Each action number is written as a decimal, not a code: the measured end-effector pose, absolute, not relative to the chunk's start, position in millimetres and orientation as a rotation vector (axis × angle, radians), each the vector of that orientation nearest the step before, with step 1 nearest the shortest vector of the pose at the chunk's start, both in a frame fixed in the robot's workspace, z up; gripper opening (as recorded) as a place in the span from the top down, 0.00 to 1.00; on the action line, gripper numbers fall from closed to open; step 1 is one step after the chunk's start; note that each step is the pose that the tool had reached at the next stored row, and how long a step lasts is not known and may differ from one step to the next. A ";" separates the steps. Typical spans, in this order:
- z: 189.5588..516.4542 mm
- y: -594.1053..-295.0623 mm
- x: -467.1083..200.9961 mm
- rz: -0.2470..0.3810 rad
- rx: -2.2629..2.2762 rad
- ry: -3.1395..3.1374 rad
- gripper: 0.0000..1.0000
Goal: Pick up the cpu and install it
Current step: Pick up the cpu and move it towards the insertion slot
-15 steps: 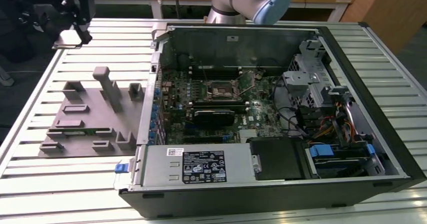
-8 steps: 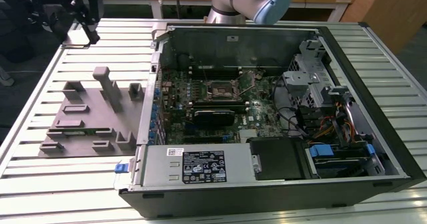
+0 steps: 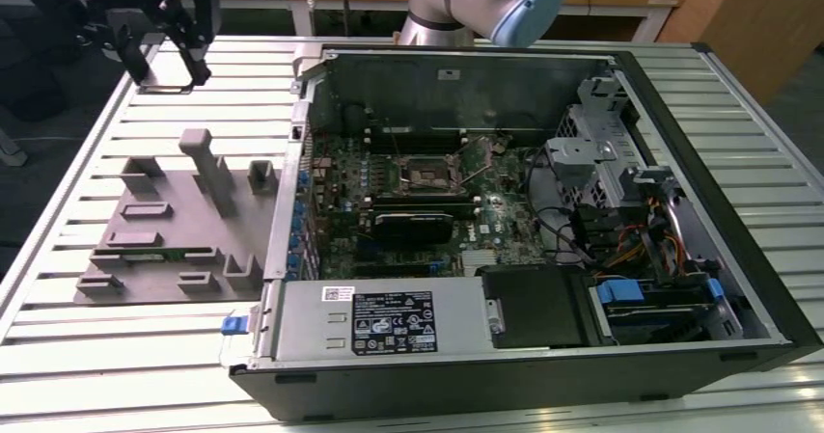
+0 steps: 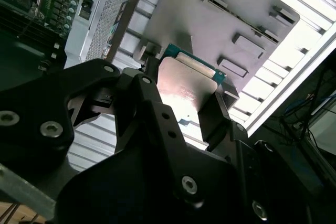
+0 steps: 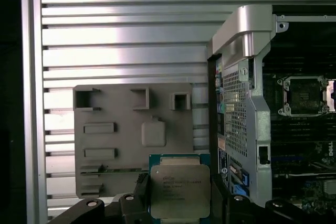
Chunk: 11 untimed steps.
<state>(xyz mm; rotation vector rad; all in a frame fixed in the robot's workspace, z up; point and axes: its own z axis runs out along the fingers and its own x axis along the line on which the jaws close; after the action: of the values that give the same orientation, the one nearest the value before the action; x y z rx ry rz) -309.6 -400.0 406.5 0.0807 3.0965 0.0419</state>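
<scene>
Grips the cpu (image 5: 180, 190) between two black fingers (image 4: 210, 116), closed on opposite edges, apparently to leave the pale metal top and the underside untouched. Holds it flat and level in both wrist views, green rim showing along one side. Probably a match for the lie of the socket and a guard for the contact face.

Hangs with the gripper (image 3: 165, 67) well above the slatted worktop (image 3: 77, 356), near the far corner on the exterior view's left. Sits close to the far edge of the grey fixture plate (image 3: 135, 223); over it or just past it, cannot tell.

On that plate, a tall post with a rounded square top. Around it, upright blocks and slots, seemingly rests for other parts.

Toward the exterior view's right, well apart from the gripper, the open computer case (image 3: 721, 163), laid on its side with the motherboard facing up, presumably for reach from above. Near the board's middle, the socket (image 3: 429, 173), seemingly without a chip. Installation not yet done.
</scene>
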 end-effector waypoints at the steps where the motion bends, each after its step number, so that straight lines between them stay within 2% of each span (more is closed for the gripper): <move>1: 406.5 -400.0 -307.6 0.042 0.081 3.097 0.45; 11: 406.5 -400.0 -285.4 0.042 0.081 3.097 0.45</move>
<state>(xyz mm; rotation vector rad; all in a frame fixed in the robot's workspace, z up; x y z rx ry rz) -285.4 -400.0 406.5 0.0808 3.0965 0.0420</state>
